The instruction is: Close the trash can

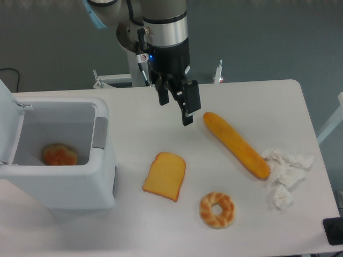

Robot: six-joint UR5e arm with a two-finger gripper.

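Donut [217, 210]: nearest, on the worktop [134, 235].
Toast [164, 175]: just left of the donut.
Tissue [284, 174]: crumpled, right side.
Bin [64, 182]: left edge, lid [8, 120] standing open, a round pastry [59, 155] inside.
Baguette [236, 144]: lying diagonally, centre-right.
Gripper [175, 107]: above the worktop behind the toast, jaws apart, holding nothing.

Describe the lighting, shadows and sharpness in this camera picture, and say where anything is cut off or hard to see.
In the fixed camera view, lighting is even and soft, with no harsh glare on the white table; faint shadows sit under the gripper and beside the trash can; focus is fairly sharp throughout; the open lid is cut off at the left edge; the round food inside lies in dimmer light.
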